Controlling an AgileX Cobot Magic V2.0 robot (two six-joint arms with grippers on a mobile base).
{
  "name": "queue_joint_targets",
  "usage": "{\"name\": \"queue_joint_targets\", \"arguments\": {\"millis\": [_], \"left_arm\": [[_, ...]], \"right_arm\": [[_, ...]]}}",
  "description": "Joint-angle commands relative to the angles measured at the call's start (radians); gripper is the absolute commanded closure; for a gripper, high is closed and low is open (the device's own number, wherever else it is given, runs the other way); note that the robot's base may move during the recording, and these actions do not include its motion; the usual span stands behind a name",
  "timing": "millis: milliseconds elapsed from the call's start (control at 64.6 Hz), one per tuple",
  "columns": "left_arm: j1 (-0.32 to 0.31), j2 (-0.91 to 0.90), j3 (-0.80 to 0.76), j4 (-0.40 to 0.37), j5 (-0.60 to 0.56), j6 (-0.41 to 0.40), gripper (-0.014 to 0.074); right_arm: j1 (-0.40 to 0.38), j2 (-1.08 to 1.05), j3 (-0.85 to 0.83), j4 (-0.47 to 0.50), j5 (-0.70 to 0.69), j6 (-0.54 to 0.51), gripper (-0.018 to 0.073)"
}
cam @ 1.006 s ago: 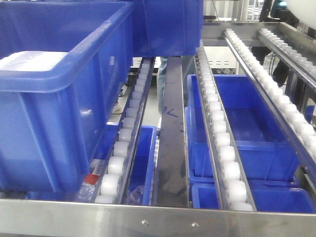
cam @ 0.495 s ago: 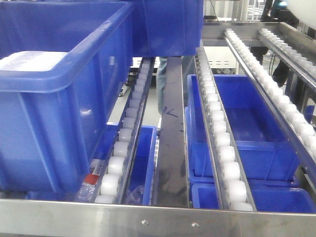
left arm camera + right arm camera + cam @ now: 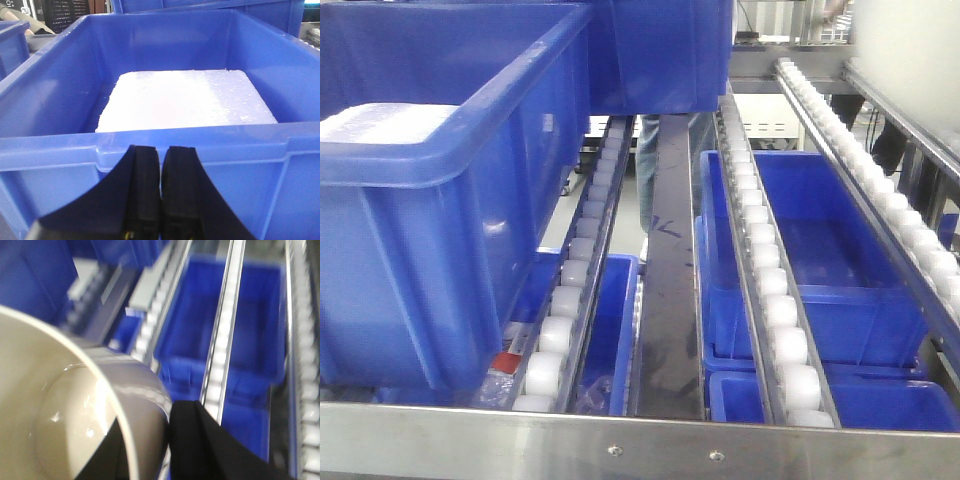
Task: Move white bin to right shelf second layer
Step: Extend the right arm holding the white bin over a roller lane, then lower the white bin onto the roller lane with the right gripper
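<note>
Up top, white bin hangs over the right shelf second layer, its cream wall filling the upper right corner of the front view and its rim sweeping across the right wrist view. Right gripper pinches that rim, one black finger inside the tub, the other outside against the wall. Below lie roller rails with open gaps between them and a blue crate a level down. Roller lanes on the right run bare toward the back; the dark centre strip is also bare. Left gripper has fingers pressed together, holding nothing, just before the near rim of a large blue crate holding a white foam slab.
</note>
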Motion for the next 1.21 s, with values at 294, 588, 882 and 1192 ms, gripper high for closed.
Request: {"name": "queue_joint_targets", "arguments": {"millis": [294,588,882,1192], "left_arm": [[-0.004,-0.014,0.037,-0.005,-0.084,-0.004,0.0512],[-0.004,-0.014,0.037,-0.005,-0.084,-0.004,0.0512],[-0.004,-0.014,0.037,-0.005,-0.084,-0.004,0.0512],[-0.004,-0.014,0.037,-0.005,-0.084,-0.004,0.0512]], "right_arm": [[-0.019,0.289,-0.158,-0.014,-0.113,-0.002,0.0511],[-0.132,0.396,-0.171,-0.013,-0.123,-0.002,0.0511],[-0.153,0.454,-0.168,0.012,-0.108,-0.002,0.0511],[-0.153,0.559,-0.168,0.048,-0.106,-0.002,0.0511]]}}
